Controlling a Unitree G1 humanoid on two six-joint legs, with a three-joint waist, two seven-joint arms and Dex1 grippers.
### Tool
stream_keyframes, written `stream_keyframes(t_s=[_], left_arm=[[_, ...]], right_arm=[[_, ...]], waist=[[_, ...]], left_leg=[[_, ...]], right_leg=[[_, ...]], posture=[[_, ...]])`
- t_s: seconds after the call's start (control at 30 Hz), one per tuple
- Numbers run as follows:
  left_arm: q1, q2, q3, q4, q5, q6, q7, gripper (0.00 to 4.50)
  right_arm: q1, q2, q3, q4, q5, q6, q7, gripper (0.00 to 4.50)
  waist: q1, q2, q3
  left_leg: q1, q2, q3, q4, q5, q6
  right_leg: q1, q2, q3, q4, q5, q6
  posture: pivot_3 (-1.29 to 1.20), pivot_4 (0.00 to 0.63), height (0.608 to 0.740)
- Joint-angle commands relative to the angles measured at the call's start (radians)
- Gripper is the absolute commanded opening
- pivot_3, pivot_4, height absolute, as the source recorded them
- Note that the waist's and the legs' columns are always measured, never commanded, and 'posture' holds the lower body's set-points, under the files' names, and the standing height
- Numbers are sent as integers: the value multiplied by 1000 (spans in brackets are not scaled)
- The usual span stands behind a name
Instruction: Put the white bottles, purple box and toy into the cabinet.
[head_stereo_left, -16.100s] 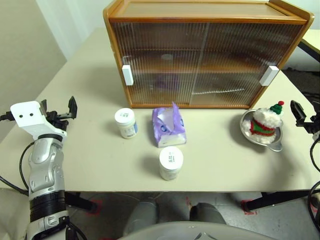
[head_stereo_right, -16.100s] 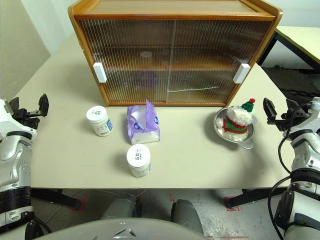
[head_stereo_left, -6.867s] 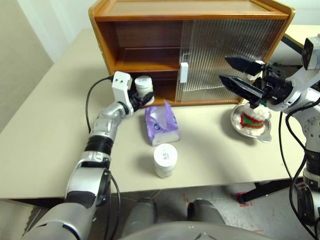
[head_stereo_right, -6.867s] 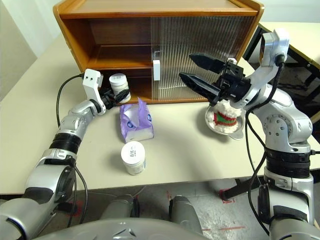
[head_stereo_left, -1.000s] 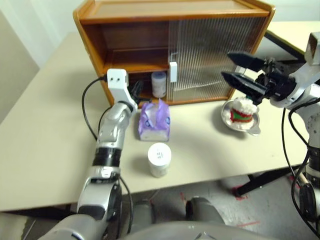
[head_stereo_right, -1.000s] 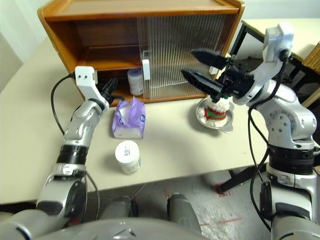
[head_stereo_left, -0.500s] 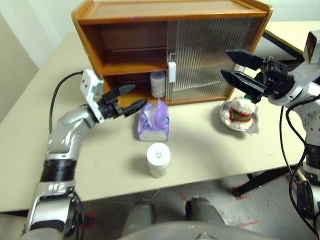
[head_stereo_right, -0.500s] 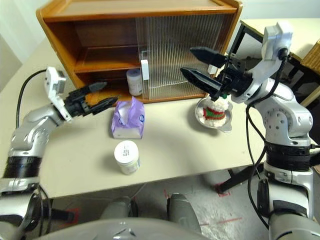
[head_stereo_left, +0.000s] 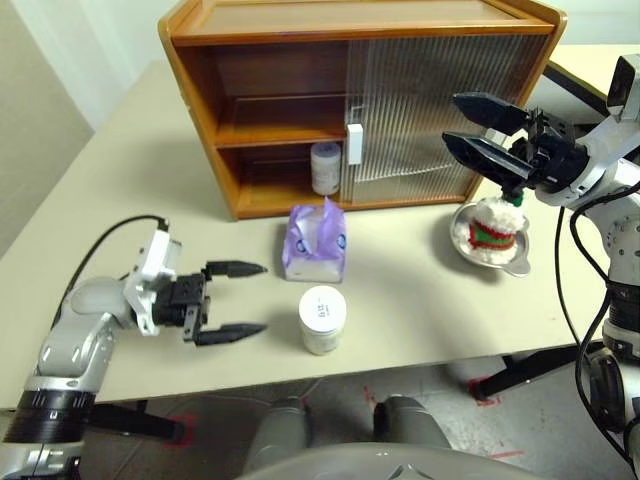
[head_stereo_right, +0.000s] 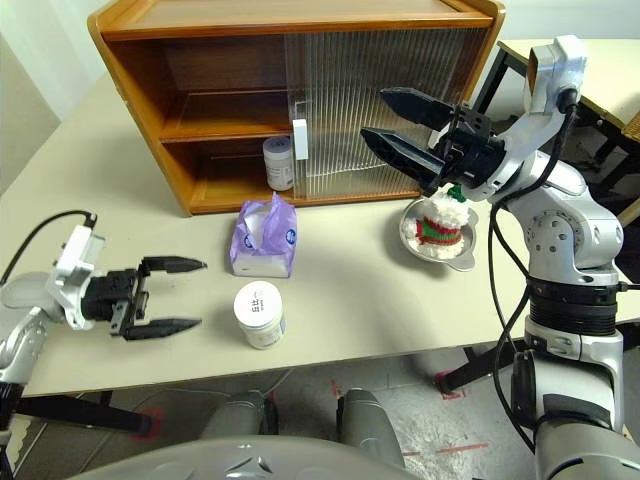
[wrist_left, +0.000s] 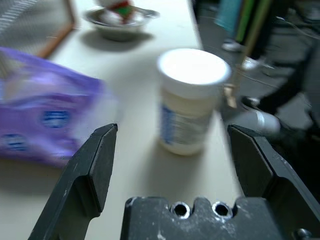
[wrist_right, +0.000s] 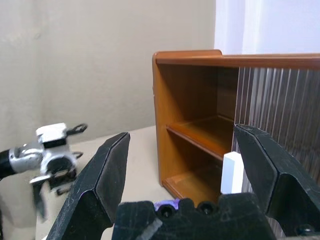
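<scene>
- Tabletop (head_stereo_left: 120, 170): beige, carries everything below.
- Cabinet (head_stereo_left: 300, 60): wooden, two shelves, at the back of the tabletop. Ribbed door (head_stereo_left: 440, 120) covers the right half, white handle (head_stereo_left: 354, 143) at its inner edge; left half stands open. No writing visible on it.
- Purple box (head_stereo_left: 315, 243): lies flat on the tabletop just in front of the open half, long axis running toward the cabinet, white tissue sticking up from the top slit. A round blue mark shows on its side; print not readable.
- Steel bowl (head_stereo_left: 490, 245): on the tabletop to the right, in front of the closed door.
- Toy (head_stereo_left: 492, 222): sits upright in the steel bowl, red and green tip up.
- First white bottle (head_stereo_left: 323, 319): upright on the tabletop, near the front edge, just in front of the purple box. Dark print on its cap and bluish print on its label, too small to read.
- Second white bottle (head_stereo_left: 325, 167): upright on the cabinet's lower shelf, just left of the door handle. Label print unreadable.
- Left tool (head_stereo_left: 250, 298): fingers spread wide, holding nothing; low over the tabletop, pointing right toward the first white bottle, which stands just beyond the fingertips, apart from them. In the left wrist view that bottle sits between the two finger lines, further out.
- Right tool (head_stereo_left: 460, 120): fingers spread wide, empty; raised in front of the closed door, above and behind the toy, pointing left.
</scene>
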Motion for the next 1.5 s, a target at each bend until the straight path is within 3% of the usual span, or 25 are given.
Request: stream_keyframes(t_s=[0.03,0.53,1.5], left_arm=[[2,-20,-52,1,38,-55,-15,4469],[-96,-110,-181,215,123,-212,-53,4469],[-143,-224,-246,299,149,-241,-23,4469]], right_arm=[[-16,-12,1,3,-1,3,4,4500],[-11,-45,-15,-23,13,21,-10,4500],[9,-71,-26,-41,26,24,-28,4500]], waist=[[7,0,0],[10,1,0],[-2,1,0]], left_leg=[[0,0,0,0,0,0],[0,2,2,1,1,2],[0,4,3,1,2,4]], right_leg=[[0,0,0,0,0,0],[0,10,1,0,2,7],[0,11,1,1,2,9]], posture=[[61,0,740],[15,0,740],[-9,0,740]])
